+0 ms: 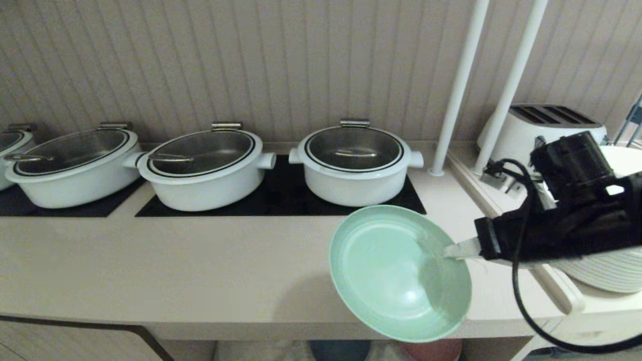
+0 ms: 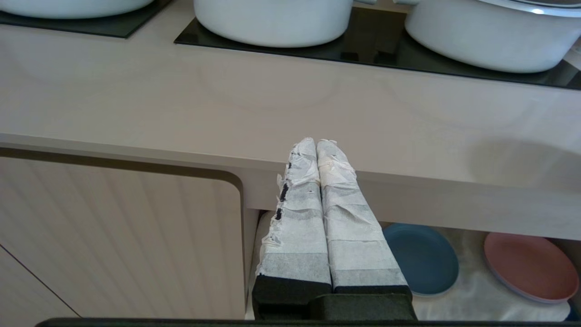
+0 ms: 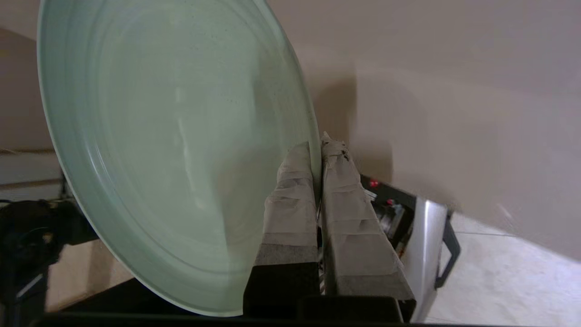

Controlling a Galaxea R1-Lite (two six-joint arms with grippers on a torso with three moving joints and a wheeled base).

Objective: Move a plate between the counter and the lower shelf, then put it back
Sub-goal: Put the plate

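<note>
Currently the right gripper [image 1: 454,249] has its tape-wrapped fingers [image 3: 290,200] clamped on the rim of the round mint-green matte plate [image 1: 396,271], held tilted above the front edge of the long beige counter [image 1: 175,271], clear of the pots. Bare counter stretches wide to the plate's left. Three white lidded pots [image 1: 356,163] sit fully in view on black glass hob panels [image 1: 281,198]. Left gripper [image 2: 317,147] points nearly level in front of the counter, fingers pressed together, empty. Lower shelf [image 2: 476,290] holds one blue plate [image 2: 422,259] and one pink plate [image 2: 529,265].
</note>
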